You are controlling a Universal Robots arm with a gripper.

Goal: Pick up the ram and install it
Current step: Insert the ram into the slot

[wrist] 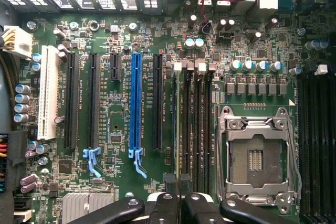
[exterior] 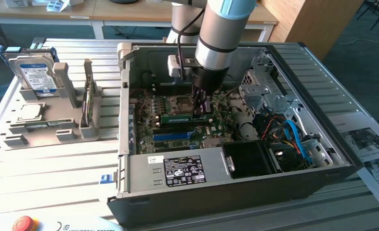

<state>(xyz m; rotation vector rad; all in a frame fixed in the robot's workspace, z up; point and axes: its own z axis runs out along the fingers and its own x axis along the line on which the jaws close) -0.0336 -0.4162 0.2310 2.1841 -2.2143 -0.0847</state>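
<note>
Room with blue-grey carpet (exterior: pixel 362 43) and pale wooden desks (exterior: pixel 131 12) at the back. Ribbed aluminium table (exterior: pixel 48 168), printed sheets (exterior: pixel 369 144) at the exterior view's right edge. On it, black computer case (exterior: pixel 241 190) lying open; at the exterior view's left, grey holder (exterior: pixel 48 127) with a hard drive (exterior: pixel 33 74). Inside, green motherboard (wrist: pixel 121 51), blue slot (wrist: pixel 136 103), CPU socket (wrist: pixel 257 153). Gripper (exterior: pixel 203 111) clenched on the ram (exterior: pixel 184 117), the stick on edge at the memory slots (wrist: pixel 202 129) just beside the socket.

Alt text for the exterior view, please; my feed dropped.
The pincer, shut on the green ram, holds it just beside the CPU socket on the motherboard, inside the open computer case. Whether it is seated cannot be told.
</note>
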